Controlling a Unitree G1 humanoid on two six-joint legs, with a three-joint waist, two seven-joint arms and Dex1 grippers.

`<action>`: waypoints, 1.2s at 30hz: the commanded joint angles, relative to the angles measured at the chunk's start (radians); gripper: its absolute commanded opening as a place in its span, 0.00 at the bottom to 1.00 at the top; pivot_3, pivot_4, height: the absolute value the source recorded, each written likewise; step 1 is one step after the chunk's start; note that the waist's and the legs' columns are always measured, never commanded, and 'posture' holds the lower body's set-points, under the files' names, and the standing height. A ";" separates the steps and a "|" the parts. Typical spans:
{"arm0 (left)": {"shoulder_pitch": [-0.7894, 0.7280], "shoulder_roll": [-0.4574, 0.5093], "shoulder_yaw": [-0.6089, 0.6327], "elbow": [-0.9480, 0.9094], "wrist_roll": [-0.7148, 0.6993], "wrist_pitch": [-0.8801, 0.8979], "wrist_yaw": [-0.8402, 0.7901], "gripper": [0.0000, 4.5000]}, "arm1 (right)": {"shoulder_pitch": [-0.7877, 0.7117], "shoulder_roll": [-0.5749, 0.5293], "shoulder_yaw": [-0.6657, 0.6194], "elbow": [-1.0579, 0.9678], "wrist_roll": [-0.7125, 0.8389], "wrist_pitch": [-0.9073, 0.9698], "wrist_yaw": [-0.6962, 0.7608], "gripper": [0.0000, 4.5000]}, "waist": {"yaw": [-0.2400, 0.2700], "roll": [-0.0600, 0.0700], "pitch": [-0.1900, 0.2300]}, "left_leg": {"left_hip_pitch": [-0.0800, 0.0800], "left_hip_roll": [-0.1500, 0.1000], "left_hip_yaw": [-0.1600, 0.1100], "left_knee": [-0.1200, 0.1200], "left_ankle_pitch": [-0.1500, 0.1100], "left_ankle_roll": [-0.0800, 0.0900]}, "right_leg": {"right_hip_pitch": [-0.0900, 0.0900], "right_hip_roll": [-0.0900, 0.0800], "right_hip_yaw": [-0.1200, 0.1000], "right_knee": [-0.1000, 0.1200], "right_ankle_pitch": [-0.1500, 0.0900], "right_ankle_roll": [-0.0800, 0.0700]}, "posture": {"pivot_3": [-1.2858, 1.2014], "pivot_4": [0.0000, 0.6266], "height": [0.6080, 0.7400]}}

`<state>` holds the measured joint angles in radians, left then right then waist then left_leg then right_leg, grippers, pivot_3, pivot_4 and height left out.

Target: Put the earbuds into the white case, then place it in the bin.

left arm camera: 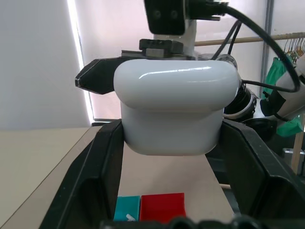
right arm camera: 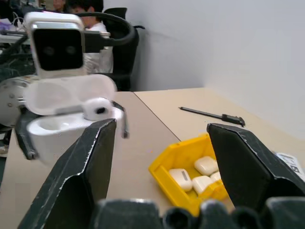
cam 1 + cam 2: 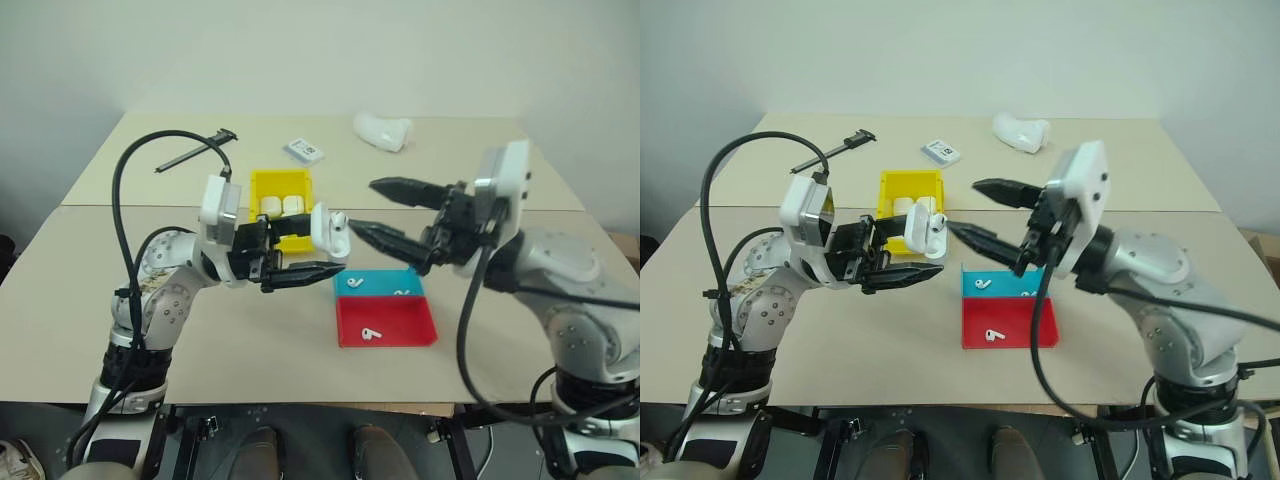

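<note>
We are looking at a pale beige table (image 3: pixel 250 340) made of two smooth slabs butted together, and at its centre the left gripper (image 3: pixel 318 262) is clenching the white case (image 3: pixel 326 230) between its two black fingers, holding it up in the air above the tabletop. The case is a glossy, rounded-rectangular plastic shell; its lid is standing flipped up and its open mouth is facing toward three o'clock, at the right gripper (image 3: pixel 372 208), with one earbud (image 2: pixel 97 109) sitting in it, its rounded head poking out of the well. Its long axis is running roughly across the fingers that are pinching it. The right gripper is hovering just beside the case at its three o'clock, its tapered black fingers spread wide apart and holding nothing; the lower fingertip is lying very near the case, and we cannot tell whether it is touching. Between ten and eleven o'clock from the case, the bin (image 3: pixel 262 184) is sitting on the table, a bright yellow box with upright walls, and small white cases are lying inside it. At five o'clock from the held case, a shallow tray (image 3: pixel 400 330), half blue and half red, is resting flat; one tiny white stemmed earbud (image 3: pixel 371 333) is lying in the red half and two more in the blue half.
</note>
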<state>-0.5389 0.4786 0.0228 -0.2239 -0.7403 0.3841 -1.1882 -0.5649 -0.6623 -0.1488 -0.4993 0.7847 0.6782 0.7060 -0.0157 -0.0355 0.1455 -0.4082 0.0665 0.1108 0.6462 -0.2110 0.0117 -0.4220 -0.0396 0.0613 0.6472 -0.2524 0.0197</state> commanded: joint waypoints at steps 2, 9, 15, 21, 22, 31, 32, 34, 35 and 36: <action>0.013 0.009 0.040 -0.051 -0.006 -0.030 0.029 0.61 | -0.100 -0.161 0.088 0.154 -0.163 -0.092 0.187 0.80 | -0.002 0.000 0.000 | 0.000 0.000 0.000 0.000 0.000 0.001 | 0.000 0.000 0.000 0.000 0.000 0.000 | 0.52 0.24 1.00; 0.056 0.010 0.053 -0.099 -0.006 -0.036 0.064 0.61 | -0.348 -0.175 0.528 0.592 -0.641 -0.614 0.610 0.80 | -0.021 0.001 0.001 | 0.002 0.000 0.002 0.000 -0.001 0.001 | -0.001 0.001 0.002 0.000 0.000 0.000 | 0.52 0.24 1.00; 0.089 0.029 0.081 -0.148 -0.009 -0.034 0.096 0.61 | -0.561 0.023 0.745 0.947 -0.864 -0.947 0.770 0.80 | -0.020 0.001 0.001 | -0.002 0.001 0.002 0.000 -0.001 0.001 | -0.002 0.000 0.001 0.000 0.000 0.000 | 0.52 0.24 1.00; 0.104 0.049 0.101 -0.166 -0.011 -0.034 0.118 0.61 | -0.674 0.164 0.790 1.243 -0.981 -1.131 0.770 0.53 | -0.022 0.002 0.001 | 0.000 0.000 0.003 0.000 -0.001 0.002 | -0.002 -0.001 0.001 0.001 0.001 0.000 | 0.52 0.24 1.00; 0.105 0.052 0.103 -0.170 -0.013 -0.034 0.120 0.61 | -0.688 0.180 0.802 1.280 -1.012 -1.154 0.754 0.46 | -0.021 0.002 0.001 | 0.000 0.000 0.004 0.001 -0.001 0.002 | -0.002 -0.002 0.001 0.001 0.001 0.000 | 0.52 0.24 1.00; 0.125 0.062 0.114 -0.203 -0.021 -0.033 0.141 0.61 | -0.739 0.263 0.824 1.488 -1.154 -1.290 0.667 0.46 | -0.026 0.002 0.001 | 0.001 0.000 0.005 0.000 -0.001 0.001 | -0.002 -0.002 0.000 0.002 0.001 0.000 | 0.52 0.24 1.00; 0.127 0.064 0.116 -0.205 -0.023 -0.033 0.141 0.61 | -0.741 0.270 0.823 1.501 -1.164 -1.295 0.657 0.46 | -0.027 0.002 0.001 | 0.001 0.000 0.005 0.000 -0.001 0.001 | -0.002 -0.002 0.000 0.002 0.001 -0.001 | 0.52 0.24 1.00; 0.131 0.068 0.118 -0.210 -0.026 -0.033 0.144 0.61 | -0.740 0.285 0.815 1.519 -1.167 -1.297 0.655 0.46 | -0.028 0.002 0.001 | 0.001 0.000 0.005 0.000 -0.001 0.001 | -0.002 -0.002 0.000 0.002 0.001 -0.001 | 0.52 0.24 1.00; 0.133 0.070 0.118 -0.212 -0.027 -0.033 0.146 0.61 | -0.740 0.291 0.812 1.526 -1.169 -1.300 0.654 0.46 | -0.029 0.002 0.001 | 0.001 0.000 0.005 0.000 -0.001 0.001 | -0.002 -0.002 0.000 0.002 0.001 -0.001 | 0.52 0.24 1.00; 0.136 0.071 0.118 -0.216 -0.028 -0.033 0.148 0.61 | -0.739 0.296 0.811 1.532 -1.174 -1.301 0.647 0.46 | -0.029 0.002 0.001 | 0.001 0.000 0.005 0.000 -0.001 0.001 | -0.002 -0.002 0.000 0.002 0.001 -0.001 | 0.52 0.24 1.00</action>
<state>-0.4036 0.5435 0.1188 -0.4003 -0.7481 0.3698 -1.0478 -1.2734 -0.3714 0.6912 1.0328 -0.3840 -0.6046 1.3663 -0.0447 -0.0337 0.1468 -0.4071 0.0669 0.1157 0.6463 -0.2117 0.0128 -0.4238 -0.0415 0.0618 0.6496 -0.2515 0.0190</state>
